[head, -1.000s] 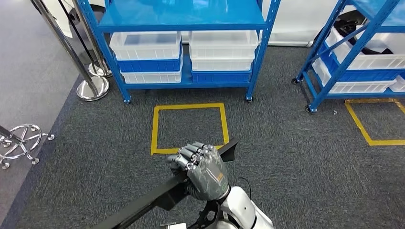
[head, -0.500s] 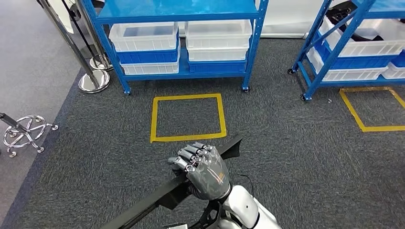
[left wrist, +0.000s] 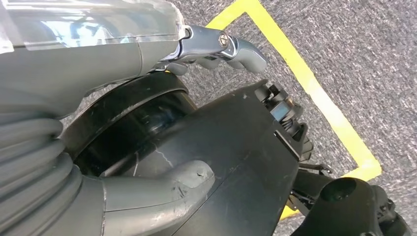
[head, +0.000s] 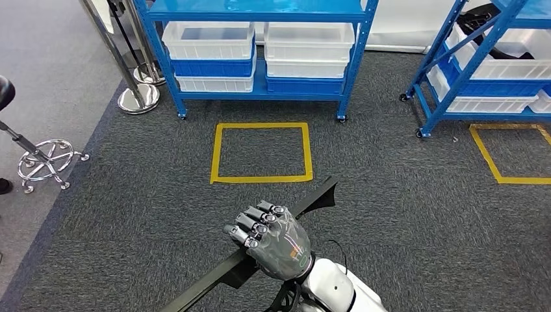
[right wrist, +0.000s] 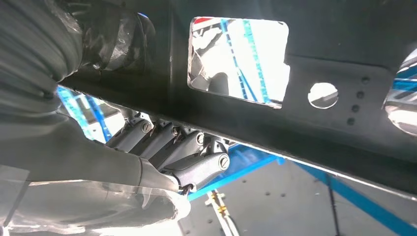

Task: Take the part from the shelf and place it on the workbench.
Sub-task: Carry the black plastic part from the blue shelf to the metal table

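Note:
A long black part (head: pixel 320 194) runs slantwise over the carpet in the head view, from the lower left up toward the yellow square. My right hand (head: pixel 273 242) grips it near its middle, fingers curled over the top edge. In the right wrist view the fingers (right wrist: pixel 192 147) wrap the part (right wrist: pixel 295 123), which has a square cut-out and round holes. The left wrist view shows my left hand (left wrist: pixel 74 64) open, not holding the part (left wrist: pixel 236 142).
A blue shelf (head: pixel 354 58) with white and blue bins stands ahead. A second blue shelf (head: pixel 455 71) is at the right. Yellow tape squares (head: pixel 260 177) (head: pixel 487 156) mark the carpet. A chrome stanchion base (head: pixel 138 97) and a stool base (head: pixel 49 162) stand at the left.
The whole scene has shifted, so the camera has moved: the shelf and yellow square sit higher and the stool has come further into view. My right hand keeps hold of the part.

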